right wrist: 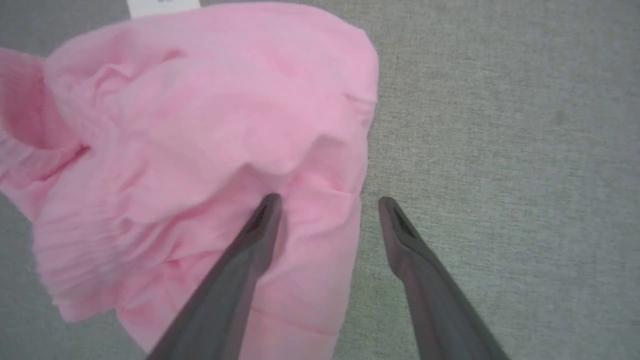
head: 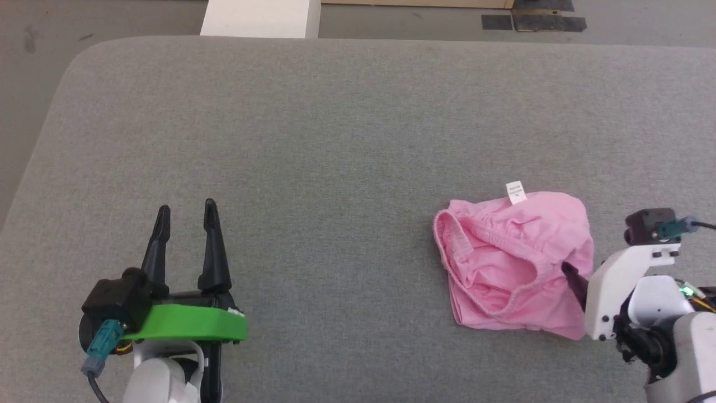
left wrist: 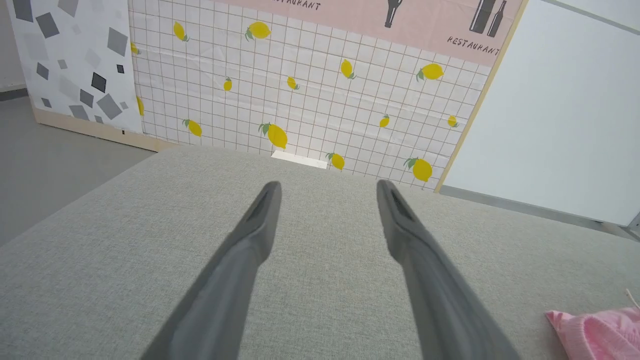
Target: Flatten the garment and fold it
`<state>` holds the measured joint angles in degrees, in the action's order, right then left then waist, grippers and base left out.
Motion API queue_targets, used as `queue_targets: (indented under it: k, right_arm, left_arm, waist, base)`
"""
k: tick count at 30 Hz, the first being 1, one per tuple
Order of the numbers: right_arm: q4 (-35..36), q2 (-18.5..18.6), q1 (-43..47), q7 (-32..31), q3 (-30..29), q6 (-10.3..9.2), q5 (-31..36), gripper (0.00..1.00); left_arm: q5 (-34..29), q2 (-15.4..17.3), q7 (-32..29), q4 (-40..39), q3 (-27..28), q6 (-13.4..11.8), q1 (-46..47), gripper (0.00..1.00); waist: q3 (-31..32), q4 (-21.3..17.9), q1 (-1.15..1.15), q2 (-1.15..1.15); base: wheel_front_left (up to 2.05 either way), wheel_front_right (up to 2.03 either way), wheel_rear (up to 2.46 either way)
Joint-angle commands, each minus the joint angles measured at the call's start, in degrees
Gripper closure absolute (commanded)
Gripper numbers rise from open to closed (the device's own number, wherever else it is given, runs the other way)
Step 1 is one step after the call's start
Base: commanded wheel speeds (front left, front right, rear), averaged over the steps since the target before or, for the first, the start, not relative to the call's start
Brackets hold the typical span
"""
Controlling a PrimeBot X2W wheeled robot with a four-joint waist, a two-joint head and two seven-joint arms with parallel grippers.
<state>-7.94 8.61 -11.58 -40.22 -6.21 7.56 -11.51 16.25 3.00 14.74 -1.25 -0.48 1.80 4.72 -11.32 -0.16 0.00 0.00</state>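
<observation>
The garment (head: 514, 263) is a crumpled light-pink piece with ruffled elastic edges, lying at the right of the grey table (head: 335, 140). Its white label tag (head: 516, 192) sticks out at the far edge. My right gripper (right wrist: 330, 201) is open and low over the garment's right edge: one finger is over the pink cloth (right wrist: 200, 125), the other over bare table. In the head view, one dark finger of the right gripper (head: 575, 280) shows against the cloth. My left gripper (head: 187, 215) stands open at the lower left, far from the garment, with nothing between its fingers (left wrist: 260, 220). A pink corner of the garment (left wrist: 600, 332) also appears in the left wrist view.
The table has a rounded far-left corner with floor beyond it. A white block (head: 260, 19) stands past the far edge, and dark patches (head: 537, 21) lie on the floor. Lemon-patterned wall panels (left wrist: 300, 90) stand behind the table.
</observation>
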Motion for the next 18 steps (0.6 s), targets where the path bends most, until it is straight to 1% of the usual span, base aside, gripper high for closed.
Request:
queue_targets:
  k: [1,5,10,11,12,13,18]
  right_arm:
    - [-0.8,-0.4,0.3,0.7,0.5,-0.08,0.4,0.00]
    - [-3.8,-0.5,-0.3,1.1,1.8,-0.08,1.2,0.00]
    - [-7.6,0.2,-1.5,1.2,3.2,-0.08,2.0,0.00]
    - [-8.4,0.4,-1.7,1.0,3.5,-0.08,1.9,0.51]
    - [-8.9,0.6,-1.9,1.1,3.7,-0.08,1.9,0.67]
    - [-9.5,0.9,-2.2,1.1,4.0,-0.08,1.9,1.00]
    - [-9.7,3.2,-3.6,1.4,6.2,-0.08,1.1,1.00]
  left_arm:
    - [-0.4,-0.1,0.3,0.0,0.1,0.2,0.2,0.00]
    - [-0.9,-0.1,0.3,0.0,-0.1,0.2,0.4,0.00]
    - [-1.1,-0.1,0.3,0.2,-0.2,0.3,0.6,0.00]
    - [-1.1,-0.1,0.3,0.3,-0.2,0.2,0.5,0.00]
    - [-1.0,-0.1,0.3,0.4,-0.3,0.2,0.5,0.00]
    - [-1.0,-0.1,0.3,0.4,-0.3,0.2,0.4,0.00]
    - [-0.8,-0.1,0.3,0.5,-0.4,-0.1,0.1,0.00]
  waist:
    - [-0.5,0.6,0.00,0.00]
    - [-1.0,1.2,0.00,0.00]
    - [-1.1,1.6,0.00,0.00]
    - [-1.0,1.7,0.00,0.00]
    - [-0.9,1.7,0.00,0.00]
    - [-0.8,1.8,0.00,0.00]
    - [-0.3,1.8,0.00,0.00]
  base:
    - [0.00,0.00,0.00]
    - [0.00,0.00,0.00]
    - [0.00,0.00,0.00]
    - [0.00,0.00,0.00]
    - [0.00,0.00,0.00]
    - [0.00,0.00,0.00]
    - [0.00,0.00,0.00]
